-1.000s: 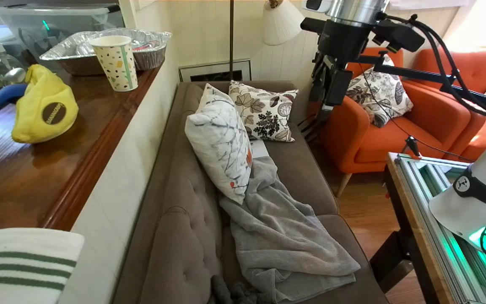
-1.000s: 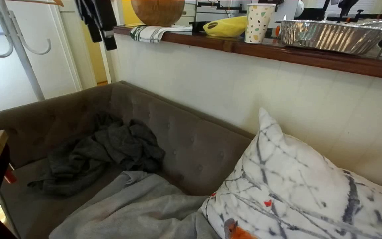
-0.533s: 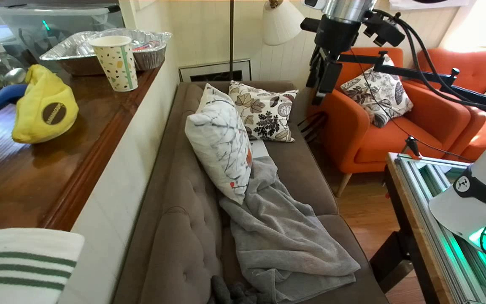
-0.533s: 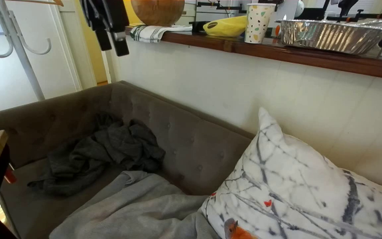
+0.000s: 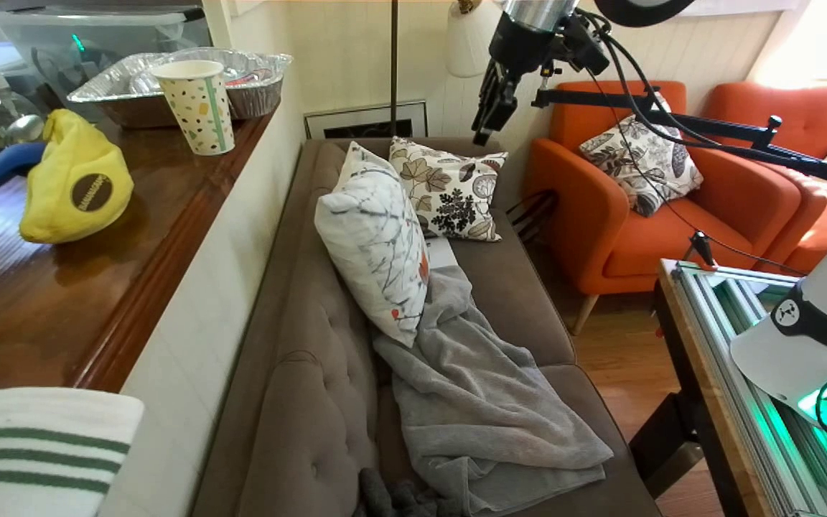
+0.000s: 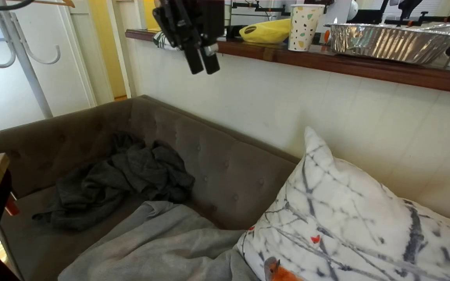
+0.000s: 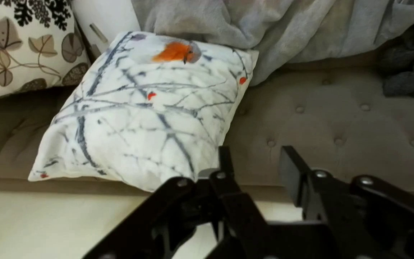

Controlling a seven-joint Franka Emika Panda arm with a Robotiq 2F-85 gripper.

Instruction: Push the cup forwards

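We judge that the step in hand is the approach; the pushing is not yet begun; the black two-fingered pincer (image 7: 255,154) hangs in the air, well apart from its target; its two fingers (image 7: 293,169) stand moderately wide from each other, and we see nothing held between them. The small tapered cream-white paper cup with coloured speckles (image 5: 197,111) stands upright on the glossy brown wooden bench (image 5: 133,251), near its long edge; the shiny silver foil tray (image 6: 385,43) is just beside it, and the soft yellow banana-shaped bag (image 5: 72,179) lies toward its other side; in the wrist view we find the tufted brown fabric sofa (image 7: 318,136) and the white cushion printed with branches (image 7: 149,133); the cup is outside of this view.

For the next move, we think that the pincer should be carried across to the cup; in an exterior view its fingertips (image 6: 212,65) appear lower than the bench edge, although the depth is difficult to tell, so some rise may be necessary; after this, a slow contact low on the near face of the cup would be proper; a light paper cup could tip if it is pushed near the rim.
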